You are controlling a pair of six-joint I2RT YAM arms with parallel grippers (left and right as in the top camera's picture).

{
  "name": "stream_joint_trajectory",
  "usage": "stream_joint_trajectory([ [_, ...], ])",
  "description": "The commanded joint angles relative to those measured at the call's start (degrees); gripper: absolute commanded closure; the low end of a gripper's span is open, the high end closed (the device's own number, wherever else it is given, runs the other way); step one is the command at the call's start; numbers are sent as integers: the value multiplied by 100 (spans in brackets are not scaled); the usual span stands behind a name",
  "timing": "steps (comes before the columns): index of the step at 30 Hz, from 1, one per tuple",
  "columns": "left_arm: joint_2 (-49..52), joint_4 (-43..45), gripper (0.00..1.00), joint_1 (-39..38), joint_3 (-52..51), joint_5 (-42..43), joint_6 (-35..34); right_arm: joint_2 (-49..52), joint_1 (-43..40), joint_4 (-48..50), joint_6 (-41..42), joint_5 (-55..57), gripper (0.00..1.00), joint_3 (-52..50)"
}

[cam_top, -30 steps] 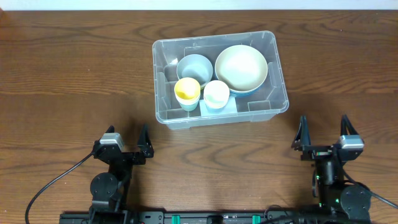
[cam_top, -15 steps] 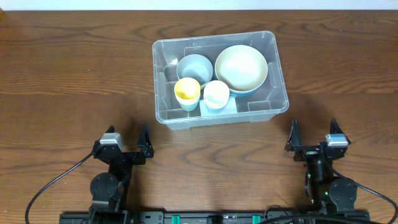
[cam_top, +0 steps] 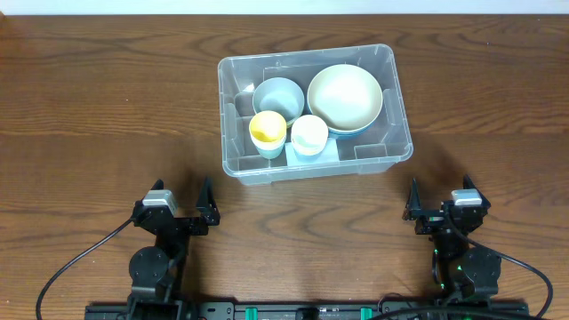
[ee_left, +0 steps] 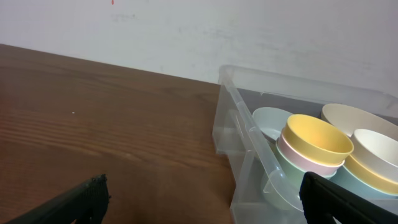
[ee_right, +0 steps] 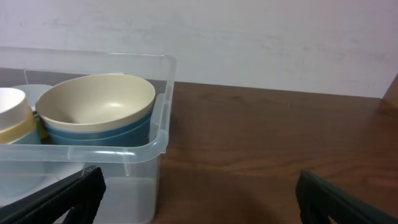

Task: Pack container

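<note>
Container [cam_top: 375,148] on wooden table [cam_top: 98,116], white wall [ee_left: 280,31]

The clear, lidless container [cam_top: 226,124] is seen upright, ahead of and between the left gripper [cam_top: 181,197] and right gripper [cam_top: 440,200].

The clear plastic container [ee_left: 249,134] sits on the brown wooden table [ee_left: 93,124], with a white wall [ee_left: 186,31] behind it. Inside, a yellow cup [ee_left: 317,138] sits in a pink cup [ee_left: 305,163]. A pale blue bowl [ee_left: 270,119] is behind them. A big cream bowl [ee_left: 351,118] and a white cup [ee_left: 376,146] are to the right. The left gripper [ee_left: 208,202] has its black fingers [ee_left: 78,200] far apart, holding nothing.
</note>
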Motion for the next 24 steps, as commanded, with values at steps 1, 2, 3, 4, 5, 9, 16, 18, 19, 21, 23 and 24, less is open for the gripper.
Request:
stream_joint_trajectory([
  [1, -31, -219, 2, 37, -109, -85, 101, -44, -107, -22, -173, -2, 1, -17],
  [2, -31, -219, 2, 37, -109, -85, 101, -44, -105, -22, -199, 0, 1, -17],
  [3, -31, -219, 2, 37, -109, -85, 98, -44, -105, -24, -286, -2, 1, -17],
  [4, -31, -219, 2, 37, -109, -85, 101, -44, -105, -26, -363, -2, 1, -17],
  [5, -31, -219, 2, 37, -109, -85, 98, -44, -105, -28, -426, -2, 1, -17],
  [9, -31, -219, 2, 37, -109, -83, 101, -44, -107, -17, -422, -2, 1, -17],
  [16, -31, -219, 2, 37, -109, -83, 101, -42, -116, -17, -422, -2, 1, -17],
  [18, -31, -219, 2, 37, -109, -85, 98, -42, -116, -15, -422, -2, 1, -17],
  [19, -31, -219, 2, 37, -109, -83, 101, -42, -116, -15, -422, -4, 1, -17],
  [21, -31, -219, 2, 37, -109, -85, 101, -42, -116, -15, -422, -2, 1, -17],
  [23, -31, -219, 2, 37, -109, -85, 98, -42, -116, -15, -422, -2, 1, -17],
  [24, -31, -219, 2, 37, -109, -85, 101, -42, -116, -15, -424, -4, 1, -17],
])
